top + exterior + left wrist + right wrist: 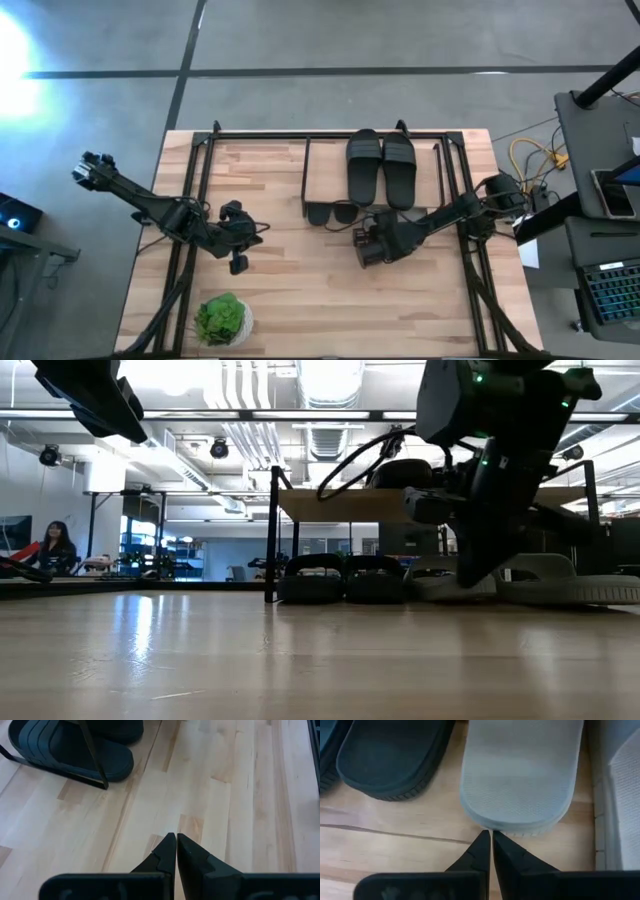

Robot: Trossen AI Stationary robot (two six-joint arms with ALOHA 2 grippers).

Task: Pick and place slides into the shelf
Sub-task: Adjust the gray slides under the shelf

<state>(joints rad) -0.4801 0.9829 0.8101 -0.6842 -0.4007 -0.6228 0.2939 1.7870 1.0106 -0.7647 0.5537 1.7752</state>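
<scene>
Resting on the light wooden top board of the low black-framed shelf (308,170): one pair of black rubber slide sandals (381,166), laid side by side, heels toward the arms. Beneath the board, on the pale plank tabletop (300,290): a second dark pair (343,579), tucked within the frame, soles flat, heels just showing past the board's edge in the high view. Alongside it, a light grey rubber pair (530,580), also at the lower level; one grey sole fills the right wrist view with its heel end toward the camera.

Right gripper (487,836): fingers pressed together, empty, tips at or almost at the grey heel, seemingly so placed to drag it out from under the board rather than to grasp it.

Left gripper (176,837): fingers closed, holding nothing, hanging over bare planks well apart from the shelf, apparently waiting.

Green potted plant (222,320): near table edge, no part in the work.
</scene>
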